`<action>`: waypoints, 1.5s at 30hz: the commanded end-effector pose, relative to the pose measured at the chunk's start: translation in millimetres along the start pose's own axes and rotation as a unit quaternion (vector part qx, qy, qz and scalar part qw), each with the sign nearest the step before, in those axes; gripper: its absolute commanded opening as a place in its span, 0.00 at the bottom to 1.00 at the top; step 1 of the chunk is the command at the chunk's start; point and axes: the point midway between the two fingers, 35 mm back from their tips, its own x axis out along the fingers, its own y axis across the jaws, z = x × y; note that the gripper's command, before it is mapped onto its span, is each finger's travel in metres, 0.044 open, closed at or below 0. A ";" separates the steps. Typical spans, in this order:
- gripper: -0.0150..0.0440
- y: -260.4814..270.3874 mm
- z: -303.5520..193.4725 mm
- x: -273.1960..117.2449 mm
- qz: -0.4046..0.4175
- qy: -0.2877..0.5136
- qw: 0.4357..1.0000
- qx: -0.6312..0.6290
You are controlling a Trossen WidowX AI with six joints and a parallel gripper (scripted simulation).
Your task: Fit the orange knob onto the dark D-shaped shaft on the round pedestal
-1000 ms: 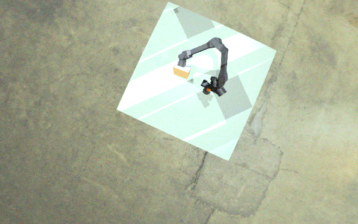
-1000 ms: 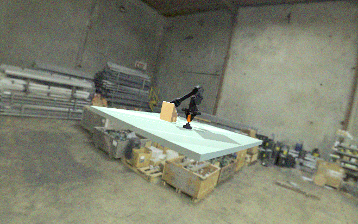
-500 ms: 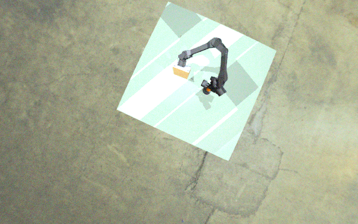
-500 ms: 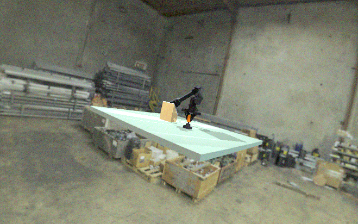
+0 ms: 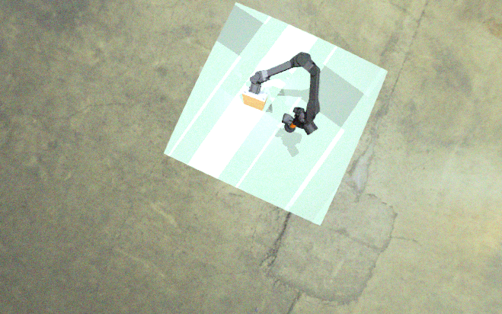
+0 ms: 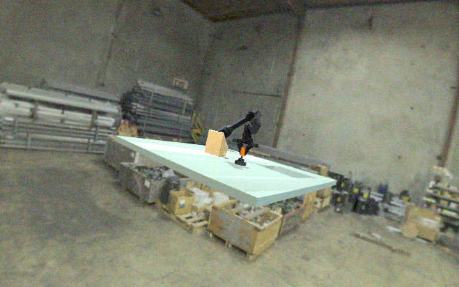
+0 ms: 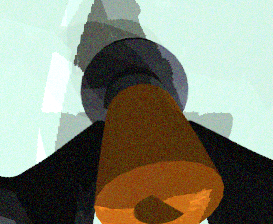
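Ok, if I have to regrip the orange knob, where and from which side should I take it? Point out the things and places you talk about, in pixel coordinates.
Grip the orange knob (image 5: 292, 125) (image 6: 242, 152) (image 7: 152, 130) by its long side wall, one finger on each side, coming from above. It stands roughly upright and tapers away from the wrist camera, so opposed fingers should hold it, probably best around mid-height, leaving its underside free for the shaft.

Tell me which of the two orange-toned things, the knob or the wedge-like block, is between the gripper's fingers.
The knob: deeper orange and tapered, gripped above the pedestal; the paler block stands apart.
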 end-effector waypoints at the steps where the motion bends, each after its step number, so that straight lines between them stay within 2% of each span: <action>1: 0.25 0.2 -1.1 -0.8 -0.002 0.000 1.000 -0.017; 23: 0.25 0.4 0.4 -1.8 -0.002 0.000 1.000 -0.017; 31: 0.25 -0.3 -0.6 -2.3 -0.002 0.000 0.993 -0.121; 45: 0.25 0.3 -1.1 3.4 -0.002 0.000 0.993 -0.121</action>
